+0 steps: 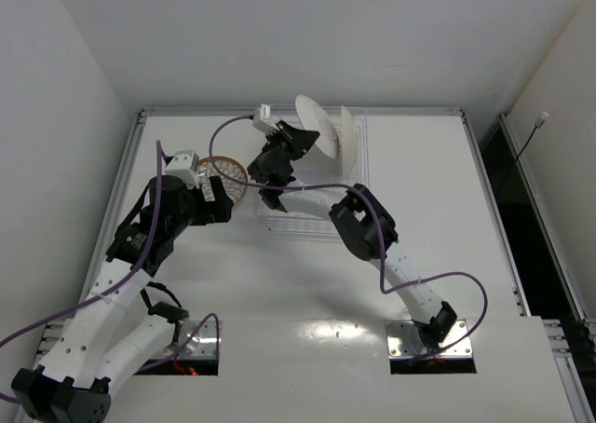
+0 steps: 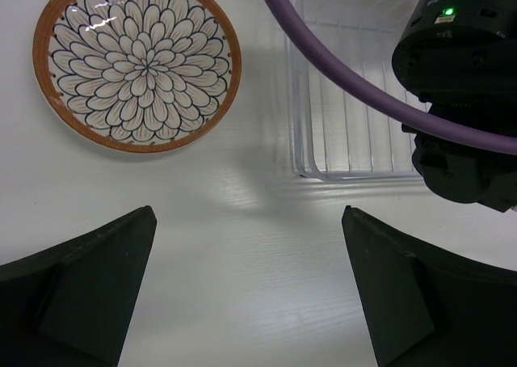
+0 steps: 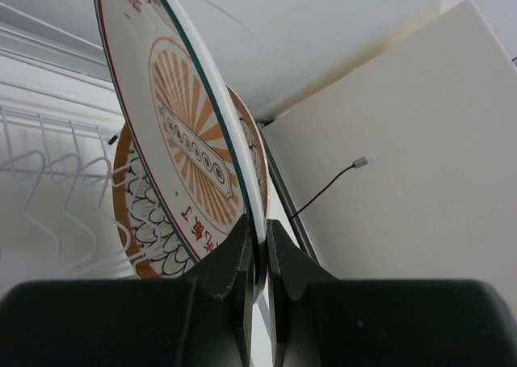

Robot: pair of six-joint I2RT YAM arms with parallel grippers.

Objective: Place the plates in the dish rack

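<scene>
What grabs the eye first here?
The right gripper pinches the sunburst plate by its rim, on edge over the dish rack, beside a lattice plate standing in it. A third plate lies flat on the table left of the rack, near the open left gripper.

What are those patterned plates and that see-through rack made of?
Flat plate on the table: probably glazed ceramic, though melamine is possible; its printed petal pattern shows glossy light streaks. Sunburst plate, held on edge: same shiny look, thin rim. Rack: likely clear plastic, since the table shows through; its thin pale dividers could be plastic or coated wire.
</scene>
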